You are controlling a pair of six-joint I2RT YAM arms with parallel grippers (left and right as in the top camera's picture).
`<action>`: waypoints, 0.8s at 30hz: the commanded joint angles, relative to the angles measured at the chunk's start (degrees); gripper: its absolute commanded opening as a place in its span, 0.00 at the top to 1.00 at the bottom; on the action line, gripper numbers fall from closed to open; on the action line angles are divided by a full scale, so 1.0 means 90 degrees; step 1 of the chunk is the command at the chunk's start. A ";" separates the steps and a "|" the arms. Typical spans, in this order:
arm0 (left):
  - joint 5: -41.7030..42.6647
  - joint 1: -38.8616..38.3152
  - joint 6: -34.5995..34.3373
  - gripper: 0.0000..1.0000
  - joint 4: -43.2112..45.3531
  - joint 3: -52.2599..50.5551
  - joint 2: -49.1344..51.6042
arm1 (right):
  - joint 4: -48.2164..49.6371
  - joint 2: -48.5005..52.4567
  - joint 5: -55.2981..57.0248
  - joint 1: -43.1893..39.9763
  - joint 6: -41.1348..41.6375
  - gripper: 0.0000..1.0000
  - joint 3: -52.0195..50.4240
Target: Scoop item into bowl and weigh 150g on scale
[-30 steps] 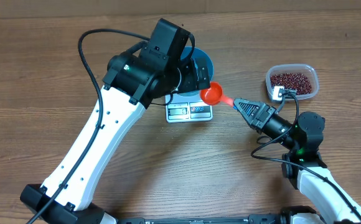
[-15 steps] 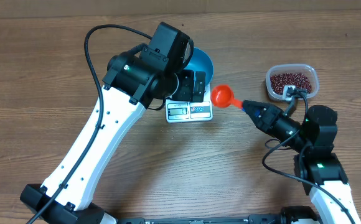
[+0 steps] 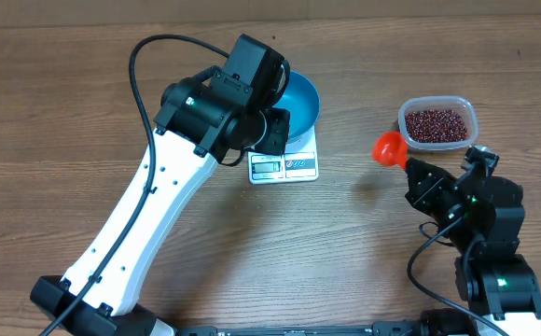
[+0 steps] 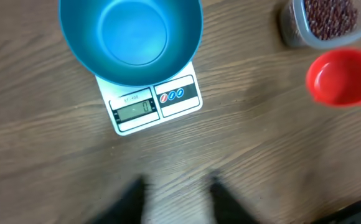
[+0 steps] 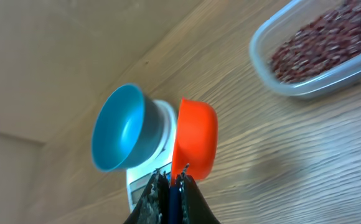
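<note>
Right gripper (image 5: pixel 171 180) clamped the handle of an orange scoop (image 5: pixel 196 140), whose cup looked empty. Maroon beans (image 3: pixel 436 122) lay heaped in a clear tub (image 3: pixel 469 131) just ahead of that claw, beside the cup. Well off to its left, the blue bowl (image 3: pixel 300 101) sat empty on the white scale (image 3: pixel 284 166). Left gripper (image 4: pixel 175 196) hovered near the scale, its fingers blurred; they were slightly parted.

A brown wood-grain table (image 3: pixel 56 103) (softly, evenly lit) spans all 3 views, a plain tan surface (image 5: pixel 43 50) beyond it.
</note>
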 commanded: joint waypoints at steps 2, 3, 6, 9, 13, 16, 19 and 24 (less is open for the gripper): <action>-0.0073 0.0022 0.0726 0.95 -0.0017 0.0032 -0.0010 | -0.0027 -0.0058 0.0449 -0.0017 -0.0170 0.96 0.0238; -0.0073 0.0022 0.0809 0.96 -0.0017 -0.0024 0.0000 | -0.0027 -0.0058 0.0452 -0.0017 -0.0170 0.96 0.0238; -0.0097 0.0022 0.0967 0.96 0.0066 -0.0308 0.0007 | -0.0027 -0.0058 0.0452 -0.0017 -0.0168 0.96 0.0238; -0.0092 0.0019 0.1083 0.96 0.0338 -0.0663 0.0012 | -0.0027 -0.0058 0.0449 -0.0017 -0.0168 0.96 0.0238; -0.0092 -0.0083 0.1477 0.96 0.1139 -0.1477 0.0012 | -0.0027 -0.0058 0.0449 -0.0017 -0.0168 0.96 0.0238; -0.0097 -0.0231 0.1792 0.96 0.1753 -0.2033 0.0012 | -0.0027 -0.0058 0.0449 -0.0017 -0.0168 0.96 0.0238; -0.0313 -0.0396 0.1936 0.96 0.2397 -0.2594 0.0012 | -0.0027 -0.0058 0.0449 -0.0017 -0.0165 0.96 0.0238; -0.0738 -0.0517 0.1916 0.96 0.3296 -0.3381 0.0012 | -0.0027 -0.0056 0.0449 -0.0017 -0.0165 0.96 0.0238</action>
